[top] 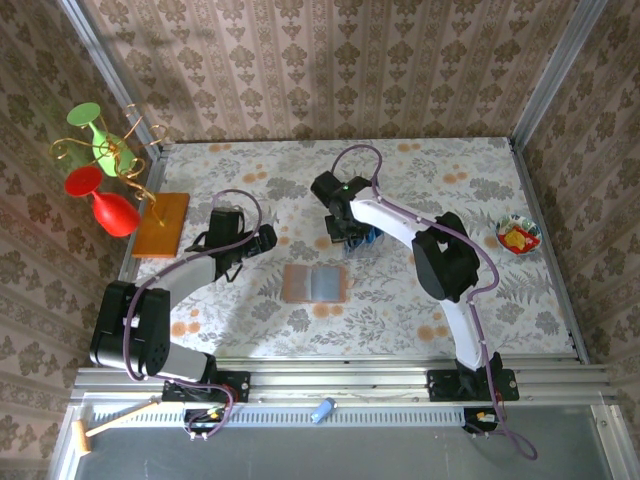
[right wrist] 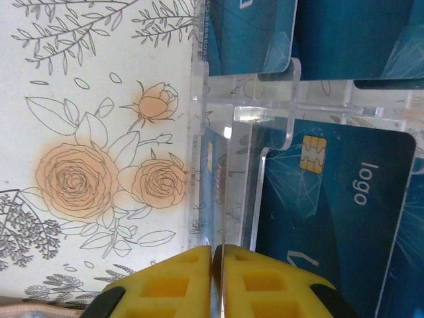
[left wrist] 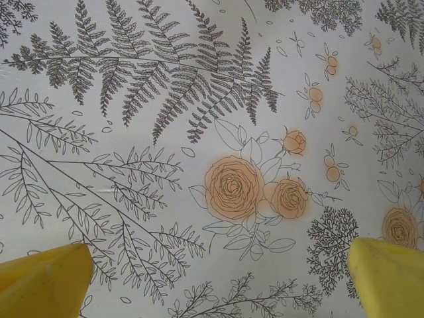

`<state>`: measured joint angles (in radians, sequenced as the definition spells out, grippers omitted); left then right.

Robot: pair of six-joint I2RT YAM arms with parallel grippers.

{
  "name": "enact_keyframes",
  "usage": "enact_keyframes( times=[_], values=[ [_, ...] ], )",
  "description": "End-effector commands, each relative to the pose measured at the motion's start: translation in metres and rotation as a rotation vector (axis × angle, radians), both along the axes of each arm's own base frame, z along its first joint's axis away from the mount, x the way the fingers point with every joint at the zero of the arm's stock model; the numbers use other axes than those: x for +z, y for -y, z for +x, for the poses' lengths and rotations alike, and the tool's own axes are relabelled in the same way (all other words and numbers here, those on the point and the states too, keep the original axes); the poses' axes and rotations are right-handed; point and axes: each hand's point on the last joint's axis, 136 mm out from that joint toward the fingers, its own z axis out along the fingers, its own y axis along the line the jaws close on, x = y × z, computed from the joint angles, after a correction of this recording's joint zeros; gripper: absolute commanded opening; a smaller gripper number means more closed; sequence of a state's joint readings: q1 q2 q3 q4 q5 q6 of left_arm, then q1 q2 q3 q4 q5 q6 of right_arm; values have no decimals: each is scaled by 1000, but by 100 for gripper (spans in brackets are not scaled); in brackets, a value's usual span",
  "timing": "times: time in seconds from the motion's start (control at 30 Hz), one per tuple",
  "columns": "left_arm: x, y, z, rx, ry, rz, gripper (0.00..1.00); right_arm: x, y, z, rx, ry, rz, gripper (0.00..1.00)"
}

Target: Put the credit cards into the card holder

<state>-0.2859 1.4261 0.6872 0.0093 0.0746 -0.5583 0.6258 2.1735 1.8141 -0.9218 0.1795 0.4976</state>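
Observation:
Several blue credit cards (right wrist: pixel 344 199) stand in a clear acrylic rack (right wrist: pixel 265 99) on the flowered tablecloth, right of the table's middle (top: pixel 366 238). My right gripper (right wrist: pixel 213 255) hangs over the rack's left end, its yellow pads pressed together on the thin edge of one upright card (right wrist: pixel 222 199). The card holder (top: pixel 314 284) lies open and flat near the table's middle, reddish-brown on the left and grey on the right, apart from both grippers. My left gripper (left wrist: pixel 218 271) is open over bare cloth, left of the card holder (top: pixel 228 222).
An orange-brown flat board (top: pixel 162 222) lies at the left edge, beside a wire stand with a red and a green glass (top: pixel 100 170). A small patterned bowl (top: pixel 517 236) sits at the right edge. Wallpapered walls close in the table.

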Motion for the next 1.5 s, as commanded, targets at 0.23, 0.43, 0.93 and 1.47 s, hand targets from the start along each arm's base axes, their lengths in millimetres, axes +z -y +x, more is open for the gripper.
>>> enact_keyframes(
  times=[0.23,0.43,0.93,1.47],
  values=[
    [1,0,3,-5,2,-4,100,1,-3,-1,-33,-30,85,2],
    [4,1,3,-19,-3,0,100,21,-3,-1,-40,-11,144,0],
    [7,4,-19,-66,-45,40,100,97,-32,-22,-5,128,401,0],
    [-13,38,-76,-195,-103,88,100,54,-61,-95,-47,140,649,0]
  ],
)
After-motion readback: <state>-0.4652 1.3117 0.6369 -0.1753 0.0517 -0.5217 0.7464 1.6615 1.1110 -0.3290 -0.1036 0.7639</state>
